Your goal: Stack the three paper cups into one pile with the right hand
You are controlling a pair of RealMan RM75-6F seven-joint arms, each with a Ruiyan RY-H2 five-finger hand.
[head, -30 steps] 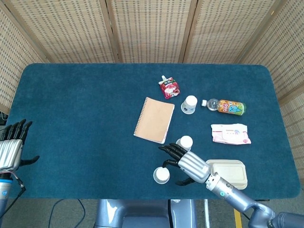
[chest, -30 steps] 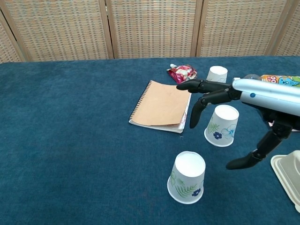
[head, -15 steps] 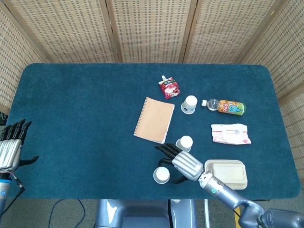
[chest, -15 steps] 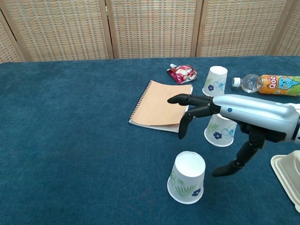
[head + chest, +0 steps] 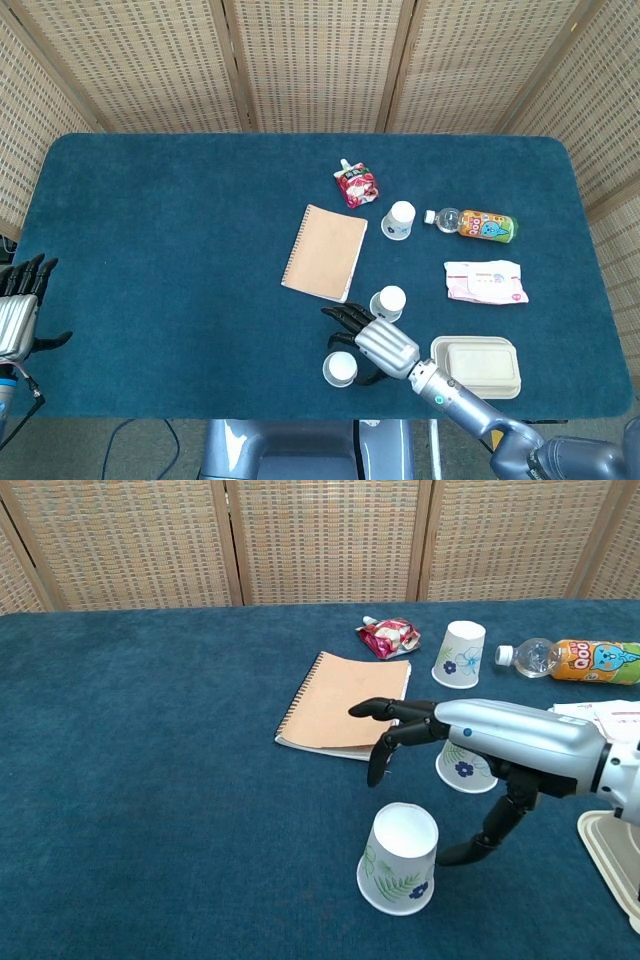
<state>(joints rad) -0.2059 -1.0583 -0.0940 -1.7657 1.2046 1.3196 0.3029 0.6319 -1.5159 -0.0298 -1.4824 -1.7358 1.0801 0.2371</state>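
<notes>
Paper cups stand upside down on the blue desk [image 5: 150, 780], all placed here relative to the tan notebook [image 5: 345, 706]: the leaf-printed cup [image 5: 400, 858] sits in front of the notebook toward the desk's near edge, the blue-flower cup [image 5: 465, 765] just off the notebook's near right corner, and the third cup [image 5: 459, 653] beyond the notebook's far right corner, near the red snack pouch [image 5: 388, 636]. None is nested yet, so the stacking appears to be at its first grasp. The right hand [image 5: 480, 745] hovers between the leaf-printed cup and the blue-flower cup, holding nothing, its fingers [image 5: 385, 758] spread and reaching just short of the notebook's near edge while the thumb [image 5: 485, 835] hangs low beside the leaf-printed cup. The main risk is a tip-over: these light cups would likely topple or skid if the thumb or palm nudges one before the fingers close around it, and the hand is already just in front of the blue-flower cup. The left hand [image 5: 20, 315] waits over the desk's left edge, far from the notebook, fingers apart and empty.
</notes>
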